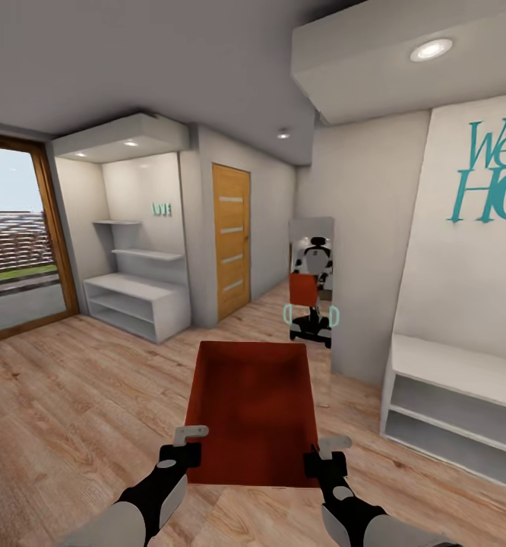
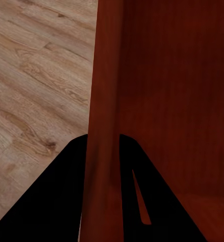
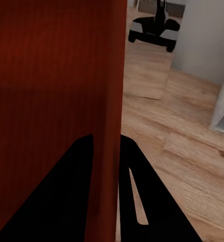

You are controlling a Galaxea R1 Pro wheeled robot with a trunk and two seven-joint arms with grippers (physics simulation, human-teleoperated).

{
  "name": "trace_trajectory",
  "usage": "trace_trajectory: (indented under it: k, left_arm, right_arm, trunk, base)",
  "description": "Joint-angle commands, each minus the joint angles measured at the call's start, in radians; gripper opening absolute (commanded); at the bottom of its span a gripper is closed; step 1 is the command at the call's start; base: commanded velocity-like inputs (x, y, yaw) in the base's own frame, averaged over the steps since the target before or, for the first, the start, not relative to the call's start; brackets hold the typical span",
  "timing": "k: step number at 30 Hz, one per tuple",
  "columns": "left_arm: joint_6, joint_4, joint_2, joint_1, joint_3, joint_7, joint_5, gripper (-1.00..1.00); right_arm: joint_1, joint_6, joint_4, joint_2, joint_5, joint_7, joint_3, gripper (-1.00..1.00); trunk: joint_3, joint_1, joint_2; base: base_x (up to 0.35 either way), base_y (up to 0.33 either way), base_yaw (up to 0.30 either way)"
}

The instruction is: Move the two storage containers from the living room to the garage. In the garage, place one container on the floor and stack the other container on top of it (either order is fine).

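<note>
One storage container (image 1: 250,410) between both pincers, mirror (image 1: 311,281) ahead.

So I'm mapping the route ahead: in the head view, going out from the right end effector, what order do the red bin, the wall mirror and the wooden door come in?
1. The red bin, held at its near right corner by the right end effector.
2. The wall mirror, ahead and slightly right, on the wall's end.
3. The wooden door, farther back in the left wall of the hallway.
</note>
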Motion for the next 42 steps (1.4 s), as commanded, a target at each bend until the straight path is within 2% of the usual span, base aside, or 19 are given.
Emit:
trace_trajectory:
  k: [1,26,42]
  left_arm:
    - [-0.003,0.004,0.000,-0.001,0.017,0.062,-0.002,-1.00]
    - [-0.003,0.004,0.000,-0.001,0.017,0.062,-0.002,-1.00]
    - [-0.003,0.004,0.000,-0.001,0.017,0.062,-0.002,-1.00]
  right_arm:
    - [-0.002,-0.015,-0.002,0.000,-0.016,-0.018,-0.033,-1.00]
    - [-0.002,-0.015,-0.002,0.000,-0.016,-0.018,-0.033,-1.00]
    - [-0.002,-0.015,-0.002,0.000,-0.016,-0.018,-0.033,-1.00]
  trunk:
    - [-0.002,0.001,-0.001]
    - [-0.002,0.001,-0.001]
    - [-0.002,0.001,-0.001]
  base:
    - [0.322,0.000,0.030]
    - [0.322,0.000,0.002]
    - [0.322,0.000,0.260]
